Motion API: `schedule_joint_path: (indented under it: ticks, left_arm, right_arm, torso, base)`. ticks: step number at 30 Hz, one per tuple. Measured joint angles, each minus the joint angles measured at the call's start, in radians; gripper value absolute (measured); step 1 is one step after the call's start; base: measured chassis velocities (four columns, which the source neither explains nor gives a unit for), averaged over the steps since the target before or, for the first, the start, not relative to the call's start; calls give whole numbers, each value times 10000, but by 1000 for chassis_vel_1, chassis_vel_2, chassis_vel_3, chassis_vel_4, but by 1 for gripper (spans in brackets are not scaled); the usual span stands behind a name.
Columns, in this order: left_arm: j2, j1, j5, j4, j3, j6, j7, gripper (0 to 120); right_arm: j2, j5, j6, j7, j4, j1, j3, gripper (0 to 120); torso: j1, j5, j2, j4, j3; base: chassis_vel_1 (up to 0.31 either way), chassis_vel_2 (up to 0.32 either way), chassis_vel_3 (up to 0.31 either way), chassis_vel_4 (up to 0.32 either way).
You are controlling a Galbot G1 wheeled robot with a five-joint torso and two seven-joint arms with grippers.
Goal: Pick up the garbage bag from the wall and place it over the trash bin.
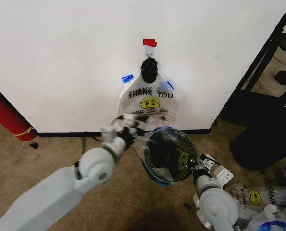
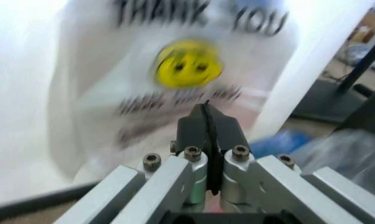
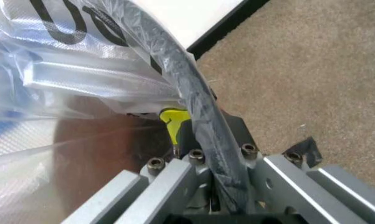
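White wall (image 1: 61,62) is carrying 1 garbage bag (image 1: 150,98) under red tape (image 1: 149,43). Left gripper (image 2: 207,119) is hovering just before it, jaws pressed together, empty. Right gripper (image 3: 203,135) is clamping the bagged trash bin (image 1: 169,155) rim.

From my remote station I see a plain white painted wall (image 1: 61,57) with a black baseboard (image 1: 66,134), worn tan carpet (image 1: 46,154), a red cylinder with a yellow band (image 1: 8,118) leaning left, and a black metal shelf frame (image 1: 270,53) at right.
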Motion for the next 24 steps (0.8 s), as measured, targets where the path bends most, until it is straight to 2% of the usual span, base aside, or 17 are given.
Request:
schedule_joint_path:
  ticks: [7, 18, 24]
  left_arm:
    - [-132, 671, 381, 362, -100, -228, 456, 0]
    - [-442, 705, 988, 1052, 695, -506, 627, 0]
    - [-469, 660, 917, 1169, 1018, -625, 616, 0]
  right_arm:
    - [-33, 99, -71, 74, 198, -31, -88, 0]
    - [-103, 99, -168, 181, 465, -188, -183, 0]
    - [-120, 134, -172, 213, 510, -196, -163, 0]
  torso:
    - [0, -1, 0, -3, 0]
    - [1, 3, 0, -5, 0]
    - [1, 4, 0, -3, 0]
  base:
    - [0, 0, 0, 0]
    - [0, 0, 0, 0]
    - [0, 0, 0, 0]
